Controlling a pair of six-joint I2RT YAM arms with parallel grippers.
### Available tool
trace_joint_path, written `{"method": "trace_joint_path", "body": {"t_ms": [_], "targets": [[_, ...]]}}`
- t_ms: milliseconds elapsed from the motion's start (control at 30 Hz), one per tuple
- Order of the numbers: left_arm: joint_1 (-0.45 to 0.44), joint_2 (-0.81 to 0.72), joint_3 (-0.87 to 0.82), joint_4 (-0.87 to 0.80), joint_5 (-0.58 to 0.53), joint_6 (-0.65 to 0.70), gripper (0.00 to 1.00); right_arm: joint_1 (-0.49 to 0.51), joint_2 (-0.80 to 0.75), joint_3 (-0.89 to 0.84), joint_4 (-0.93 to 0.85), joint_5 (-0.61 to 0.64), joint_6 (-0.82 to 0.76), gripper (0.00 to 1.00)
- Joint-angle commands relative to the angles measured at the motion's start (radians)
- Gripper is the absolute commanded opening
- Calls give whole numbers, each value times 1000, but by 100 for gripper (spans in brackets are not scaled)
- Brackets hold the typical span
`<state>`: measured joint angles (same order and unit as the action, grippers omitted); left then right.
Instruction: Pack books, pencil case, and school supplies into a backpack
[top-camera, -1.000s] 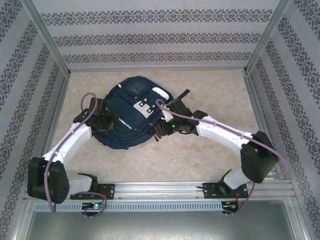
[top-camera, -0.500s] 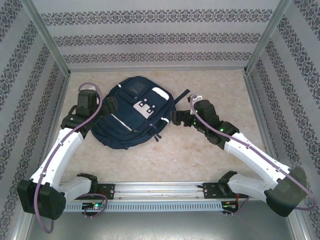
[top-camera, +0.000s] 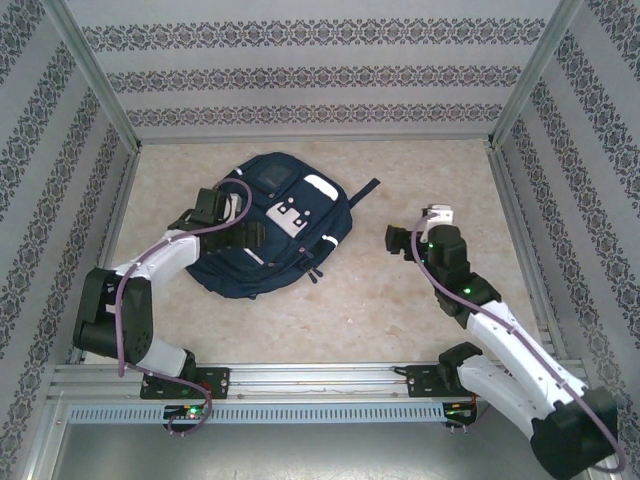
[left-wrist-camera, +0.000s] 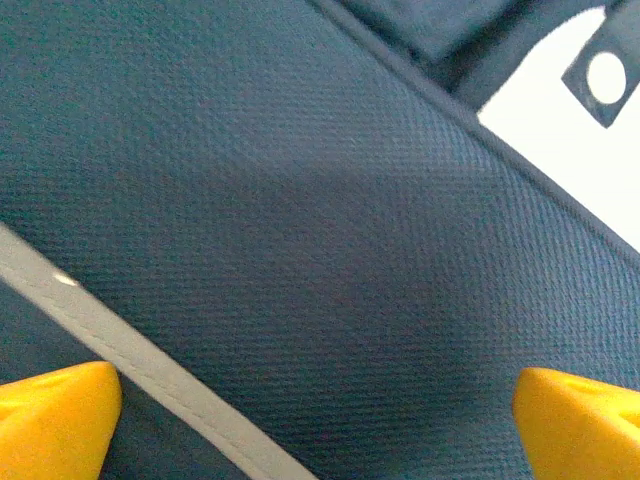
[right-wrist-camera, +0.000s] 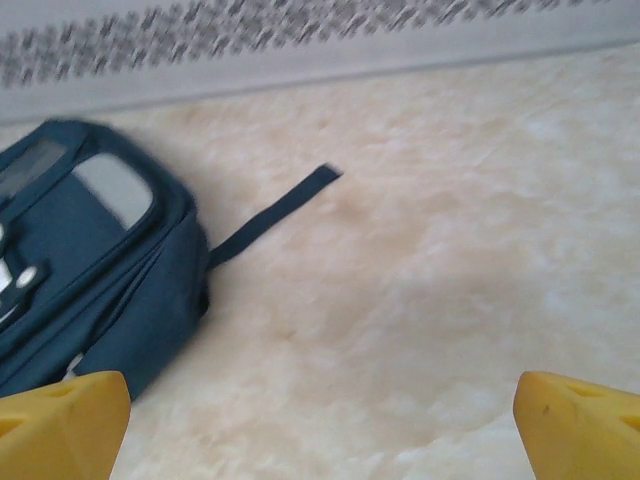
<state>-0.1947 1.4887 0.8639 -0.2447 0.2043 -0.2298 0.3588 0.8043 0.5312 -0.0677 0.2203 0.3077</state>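
Observation:
The dark navy backpack (top-camera: 275, 235) lies flat on the table, left of centre, with white patches and stripes on its front. My left gripper (top-camera: 254, 237) hovers over its left half, open. In the left wrist view its yellow fingertips (left-wrist-camera: 55, 420) stand wide apart above navy fabric (left-wrist-camera: 320, 230) crossed by a white stripe (left-wrist-camera: 130, 355). My right gripper (top-camera: 393, 240) is open over bare table, to the right of the bag and apart from it. The right wrist view has the backpack (right-wrist-camera: 90, 280) at its left. The books, pencil case and school supplies are out of view.
A loose navy strap (top-camera: 364, 191) trails from the backpack's upper right onto the marble-patterned table (top-camera: 420, 320). Patterned walls with metal posts (top-camera: 95, 85) close in the back and sides. A metal rail (top-camera: 320, 380) carrying the arm bases runs along the near edge.
Both grippers have opened and let go of the backpack's sides. The left swung out to the left, then back over the bag. The right drew away to the right.

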Motion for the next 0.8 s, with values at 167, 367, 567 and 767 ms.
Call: {"method": "trace_joint_path", "body": {"t_ms": [167,367,567,767], "targets": [[-232,66,-5,155,117,-231,100,-181,-83,-111,75,-72,-53,98],[-344,91,109,151,106,-271,100,-200,-75,-177,157,-104,-133,98],[-326,-129,98,114,-307,31,99,-202,-50,-260,300,-54,-261,98],[-3,-309,-192,386,-257,255,99,-218,128,-380,662,-58,-258,98]]}}
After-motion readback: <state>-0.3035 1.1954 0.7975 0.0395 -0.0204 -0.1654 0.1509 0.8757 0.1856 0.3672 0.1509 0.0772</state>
